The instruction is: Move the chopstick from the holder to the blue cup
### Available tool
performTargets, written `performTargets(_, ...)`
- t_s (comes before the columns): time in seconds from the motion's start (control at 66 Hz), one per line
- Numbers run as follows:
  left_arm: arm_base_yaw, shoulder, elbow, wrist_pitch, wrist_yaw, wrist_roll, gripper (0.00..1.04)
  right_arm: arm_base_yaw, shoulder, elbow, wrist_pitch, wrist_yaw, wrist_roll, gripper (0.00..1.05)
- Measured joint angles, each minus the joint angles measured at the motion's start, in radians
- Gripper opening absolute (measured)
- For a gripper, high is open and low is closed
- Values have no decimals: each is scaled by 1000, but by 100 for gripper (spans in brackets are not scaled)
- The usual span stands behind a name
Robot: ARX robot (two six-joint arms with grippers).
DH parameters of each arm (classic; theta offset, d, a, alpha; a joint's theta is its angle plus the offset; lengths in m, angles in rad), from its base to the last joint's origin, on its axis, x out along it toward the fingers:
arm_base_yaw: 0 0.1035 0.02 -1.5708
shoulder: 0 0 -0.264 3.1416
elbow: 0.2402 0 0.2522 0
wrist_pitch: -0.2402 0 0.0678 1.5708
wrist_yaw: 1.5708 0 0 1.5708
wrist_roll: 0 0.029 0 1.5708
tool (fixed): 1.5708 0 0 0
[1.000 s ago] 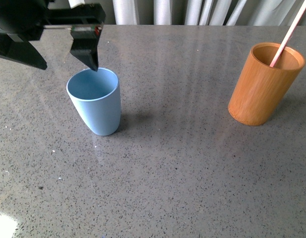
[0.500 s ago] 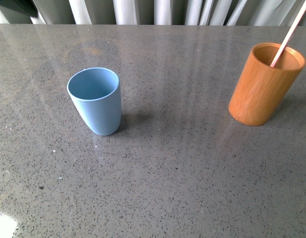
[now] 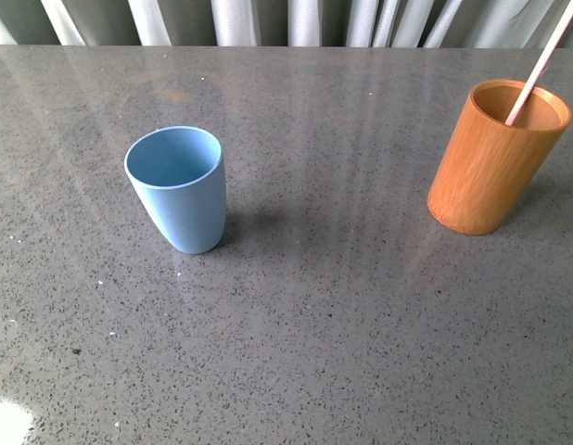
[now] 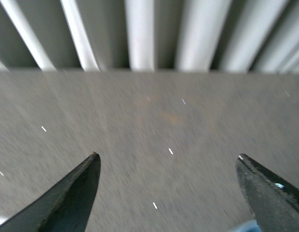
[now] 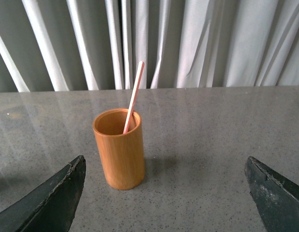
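Observation:
The light blue cup (image 3: 179,188) stands empty at the table's left. The orange-brown holder (image 3: 495,156) stands at the right with one pale pink chopstick (image 3: 543,60) leaning out of it. Neither arm shows in the front view. My right gripper (image 5: 165,164) is open and empty, some way back from the holder (image 5: 119,148) and chopstick (image 5: 134,95), which stand ahead of it toward one finger. My left gripper (image 4: 167,157) is open and empty over blurred bare table; a sliver of the blue cup (image 4: 246,226) shows beside one fingertip.
Grey speckled stone table (image 3: 324,306) with pale pleated curtains (image 3: 296,20) along its far edge. A bright glare patch (image 3: 6,417) lies at the front left corner.
My left arm, which hung over the blue cup's rim earlier, has pulled away and left the front view. Cup, holder and chopstick have not moved.

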Motion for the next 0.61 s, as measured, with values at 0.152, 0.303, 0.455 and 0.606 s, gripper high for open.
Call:
performTargets(0.152,18,-110,-183,210,8,19,41,0,0,0,0,0,0,96)
performTargets(0.303,34,-197,-317,236,26,24,12,0,0,0,0,0,0,96)
performTargets(0.455,90,-282,-404,238,79,28,2,0,0,0,0,0,0,96)
performTargets(0.606,94,-369,-477,229,84,29,2,0,0,0,0,0,0,96)
